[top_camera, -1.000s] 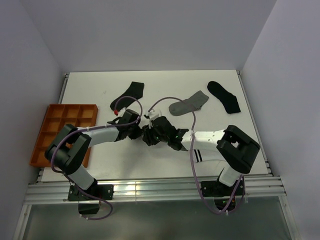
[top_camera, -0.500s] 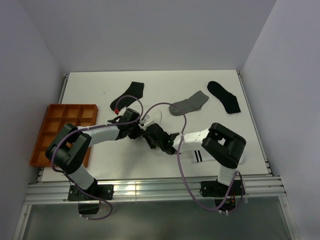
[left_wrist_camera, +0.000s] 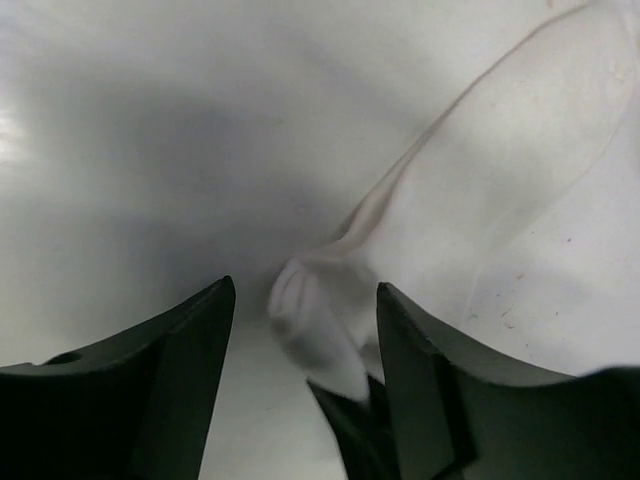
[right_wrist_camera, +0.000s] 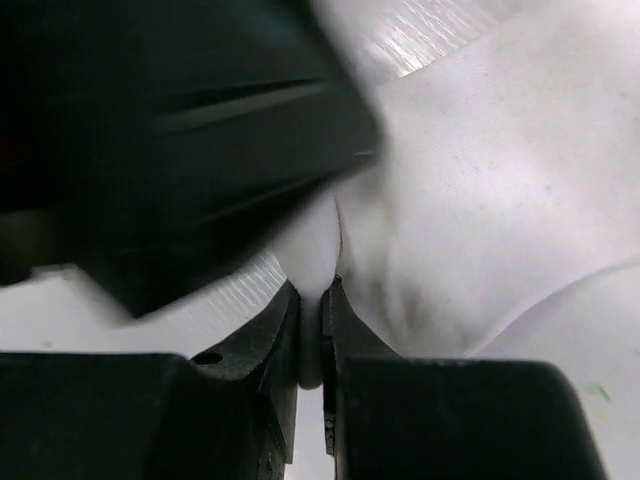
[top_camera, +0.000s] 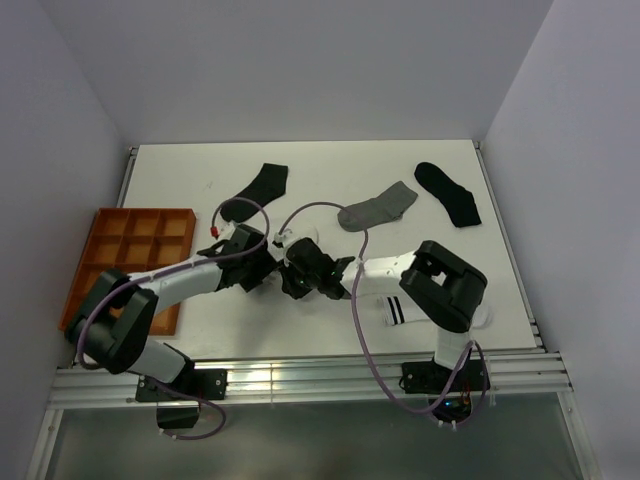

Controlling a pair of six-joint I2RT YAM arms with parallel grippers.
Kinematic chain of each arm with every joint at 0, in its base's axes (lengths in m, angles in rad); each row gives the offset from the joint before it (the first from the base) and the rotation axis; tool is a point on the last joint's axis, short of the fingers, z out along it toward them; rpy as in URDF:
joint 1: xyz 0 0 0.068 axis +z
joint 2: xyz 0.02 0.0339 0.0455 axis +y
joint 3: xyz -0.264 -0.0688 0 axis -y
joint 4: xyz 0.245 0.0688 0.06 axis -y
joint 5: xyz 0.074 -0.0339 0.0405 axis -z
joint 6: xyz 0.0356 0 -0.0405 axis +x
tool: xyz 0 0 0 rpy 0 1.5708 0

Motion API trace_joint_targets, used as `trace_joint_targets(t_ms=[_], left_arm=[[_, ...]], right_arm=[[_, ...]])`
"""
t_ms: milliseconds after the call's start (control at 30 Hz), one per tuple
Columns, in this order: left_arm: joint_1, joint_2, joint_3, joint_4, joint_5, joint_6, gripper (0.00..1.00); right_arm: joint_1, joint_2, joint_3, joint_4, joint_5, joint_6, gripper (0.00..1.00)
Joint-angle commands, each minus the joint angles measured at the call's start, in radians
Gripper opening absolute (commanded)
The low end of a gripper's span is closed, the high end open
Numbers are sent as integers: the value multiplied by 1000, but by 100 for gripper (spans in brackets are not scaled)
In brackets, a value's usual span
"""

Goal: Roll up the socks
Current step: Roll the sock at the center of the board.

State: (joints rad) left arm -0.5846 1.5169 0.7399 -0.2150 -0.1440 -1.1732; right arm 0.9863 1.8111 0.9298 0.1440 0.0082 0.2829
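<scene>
While the right pincer (right_wrist_camera: 310, 305) clamps the white sock (right_wrist_camera: 470, 200), the left pincer (left_wrist_camera: 305, 300) gapes around the sock's end.

tray (top_camera: 148, 212) left on table (top_camera: 340, 160), sock (right_wrist_camera: 480, 180) at centre

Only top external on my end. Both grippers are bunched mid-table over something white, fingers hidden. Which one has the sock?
Observer: The right gripper. Its wrist view shows the jaws nearly shut, pinching a thin fold of the white sock.
Operator: Left one gripping too?
Observer: No. The left gripper is open. A bunched end of the sock sits between its fingers without being squeezed.
Operator: Is it rolled?
Observer: Not that I can tell. The left wrist view shows the sock lying mostly flat on the table, with only that end bunched up.
</scene>
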Motion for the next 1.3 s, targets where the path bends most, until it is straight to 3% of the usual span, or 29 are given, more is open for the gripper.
trace_joint_targets(t_ms=[0,133,300,700,867,1033,1133,1267], left_arm=[[23,-81,-99,-84,-52,-58,66],[31,-181,-177,-43,-62,-124,73],[31,-228,-251,54,-20,-155,74],[29,-87,-247,94,9,-137,52],[29,-5,-220,63,20,-108,40],[25,26,-208,46,21,-77,34],[20,25,-198,32,17,-52,32],[14,20,-182,11,4,-23,30]], right_arm=[[-50,45,40,-27,-184,93,0],[-106,70,37,0,-306,177,0],[-164,103,24,40,-419,242,0],[-213,148,9,98,-521,326,3],[-213,101,-8,88,-488,294,15],[-210,24,-19,52,-417,233,39],[-195,-31,-3,-3,-358,176,47],[-173,-84,29,-70,-237,110,50]])
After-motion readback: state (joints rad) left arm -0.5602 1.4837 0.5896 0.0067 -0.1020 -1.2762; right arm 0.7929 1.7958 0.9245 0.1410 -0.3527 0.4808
